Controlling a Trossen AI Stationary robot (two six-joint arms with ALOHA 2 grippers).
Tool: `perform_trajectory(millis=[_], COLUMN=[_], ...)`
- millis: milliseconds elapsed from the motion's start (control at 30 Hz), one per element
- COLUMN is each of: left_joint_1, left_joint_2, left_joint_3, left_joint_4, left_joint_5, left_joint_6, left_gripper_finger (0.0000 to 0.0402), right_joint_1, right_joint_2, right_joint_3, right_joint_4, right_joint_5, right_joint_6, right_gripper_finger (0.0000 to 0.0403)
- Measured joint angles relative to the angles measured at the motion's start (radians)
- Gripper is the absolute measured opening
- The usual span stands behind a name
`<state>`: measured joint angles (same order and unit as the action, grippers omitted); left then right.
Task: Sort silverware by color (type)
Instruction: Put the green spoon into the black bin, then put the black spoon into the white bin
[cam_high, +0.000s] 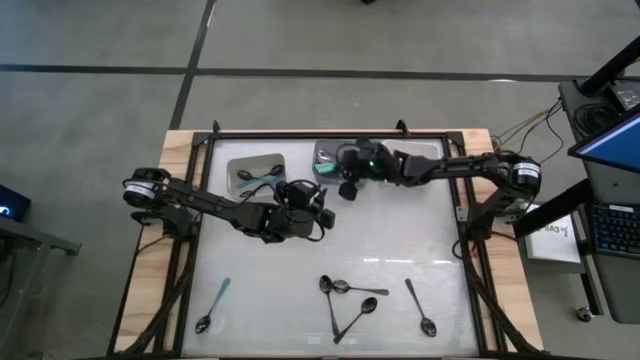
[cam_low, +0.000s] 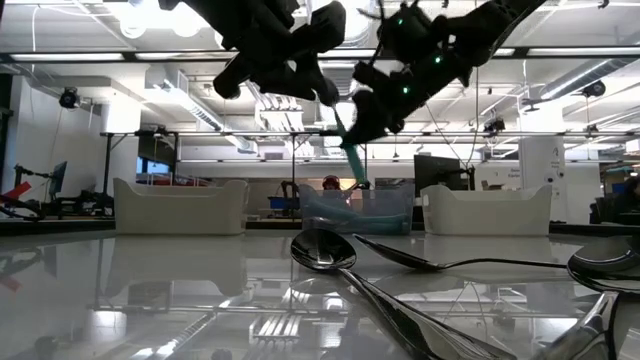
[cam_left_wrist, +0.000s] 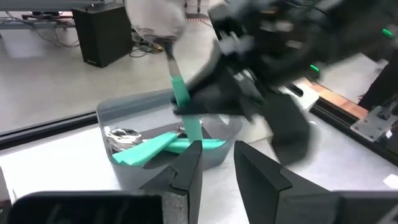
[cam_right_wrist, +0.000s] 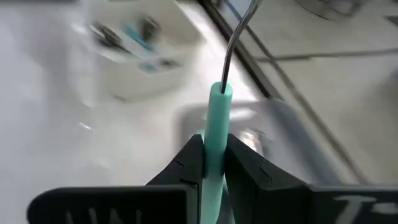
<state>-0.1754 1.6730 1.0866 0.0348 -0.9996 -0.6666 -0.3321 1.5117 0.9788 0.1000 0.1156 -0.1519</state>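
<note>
A spoon with a teal-green handle (cam_right_wrist: 219, 118) and a metal neck (cam_right_wrist: 239, 37) is up in the air over the table's far middle, with my right gripper (cam_right_wrist: 214, 146) shut on it. In the low view its handle (cam_low: 352, 155) slants down below that gripper (cam_low: 368, 112). My left gripper (cam_left_wrist: 217, 155) stands open just near of the spoon, and the handle's lower end (cam_left_wrist: 194, 134) is right beyond one fingertip; whether they touch, I cannot tell. From above, the two grippers (cam_high: 322, 215) (cam_high: 347, 188) stand close together. My right gripper pinches the teal handle (cam_right_wrist: 214, 140) between its two fingers, which lie across it. The handle's neck end (cam_right_wrist: 221, 90) and the metal neck stick out past the fingertips. The spoon is lifted clear of the table, steeply tilted, bowl end up.
A grey bin (cam_left_wrist: 124, 112) holding teal-handled spoons (cam_left_wrist: 149, 149) sits at the far left (cam_high: 258, 172), with a second bin (cam_high: 330, 158) beside it. More spoons lie near the front edge: a teal one (cam_high: 213, 305) and several dark or shiny ones (cam_high: 345, 300) (cam_high: 420, 308).
</note>
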Motion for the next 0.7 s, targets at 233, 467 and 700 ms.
perform_trajectory(millis=[233, 467, 700], left_joint_1=[-0.001, -0.006, -0.006], left_joint_2=[0.0, -0.002, -0.011], left_joint_3=[0.0, 0.0, 0.0], left_joint_4=[-0.009, -0.061, -0.096], left_joint_5=[0.049, 0.132, 0.165], left_joint_6=[0.004, 0.002, 0.001], left_gripper_finger=[0.0078, 0.0077, 0.0077], right_joint_1=[-0.11, -0.141, -0.141], right_joint_2=[0.078, 0.153, 0.12], right_joint_3=[0.025, 0.027, 0.027], right_joint_4=[-0.097, -0.124, -0.155], right_joint_5=[0.041, 0.044, 0.046], right_joint_6=[-0.071, -0.11, -0.11], right_gripper_finger=[0.0032, 0.0045, 0.0136])
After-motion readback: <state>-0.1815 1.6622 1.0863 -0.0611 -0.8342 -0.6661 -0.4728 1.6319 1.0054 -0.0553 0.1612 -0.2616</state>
